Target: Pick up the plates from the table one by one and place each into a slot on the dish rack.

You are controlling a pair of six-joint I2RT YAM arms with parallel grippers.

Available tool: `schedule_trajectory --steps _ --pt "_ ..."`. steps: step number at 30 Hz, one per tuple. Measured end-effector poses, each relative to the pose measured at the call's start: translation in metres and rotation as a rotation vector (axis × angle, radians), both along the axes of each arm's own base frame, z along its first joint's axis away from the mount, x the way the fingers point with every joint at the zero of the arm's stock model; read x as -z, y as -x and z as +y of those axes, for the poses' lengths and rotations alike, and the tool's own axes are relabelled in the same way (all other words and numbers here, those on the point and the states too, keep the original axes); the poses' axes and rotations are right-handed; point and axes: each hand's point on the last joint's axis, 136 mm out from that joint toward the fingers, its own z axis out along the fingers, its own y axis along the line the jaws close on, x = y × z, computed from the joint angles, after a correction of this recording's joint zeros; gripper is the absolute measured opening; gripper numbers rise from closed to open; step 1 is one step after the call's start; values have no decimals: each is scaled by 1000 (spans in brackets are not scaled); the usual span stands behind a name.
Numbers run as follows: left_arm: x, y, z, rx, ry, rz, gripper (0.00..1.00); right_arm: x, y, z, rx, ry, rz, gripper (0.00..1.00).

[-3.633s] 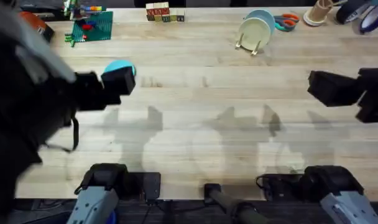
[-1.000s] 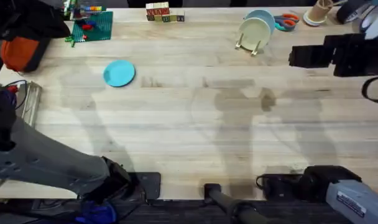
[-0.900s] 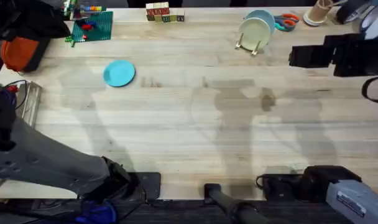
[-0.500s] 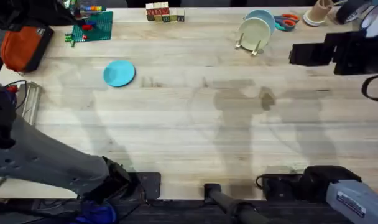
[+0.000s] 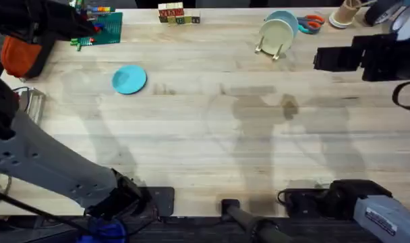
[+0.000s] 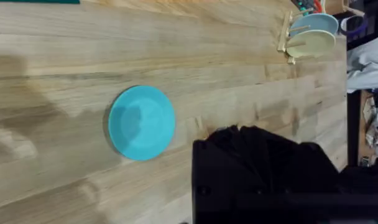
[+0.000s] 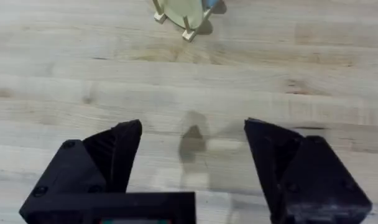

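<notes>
Broadly, bare wooden table (image 5: 212, 135); then right gripper (image 7: 192, 165), jaws spread wide and empty, hovering just right of dish rack (image 5: 271, 48) (cream-green plate (image 5: 276, 34) and pale blue plate (image 5: 288, 19) slotted on edge); left gripper's jaws shut; lastly turquoise plate (image 5: 129, 79), flat, well left of rack

A light wooden table (image 5: 212, 128) with plank seams is carrying a turquoise plate (image 5: 129, 79) lying flat toward its left side. Along the far edge, a small wooden dish rack (image 5: 272, 46) is standing with plates on edge in it, and a green baseplate (image 5: 100, 30), some lettered blocks (image 5: 179, 13) and orange-handled scissors (image 5: 311, 22) are lying there too.
</notes>
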Motion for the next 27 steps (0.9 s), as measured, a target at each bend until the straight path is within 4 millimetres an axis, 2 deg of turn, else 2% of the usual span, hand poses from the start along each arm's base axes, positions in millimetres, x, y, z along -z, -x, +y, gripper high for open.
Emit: schedule_trajectory --steps 13,22,27 --pt "17 1 2 31 -6 30 39 0 0 0 0 0 -1 994" --pt "19 -1 5 73 -49 -16 40 0 0 0 0 0 -2 995" --pt "35 -4 8 78 -28 12 40 0 0 0 0 0 -2 995"
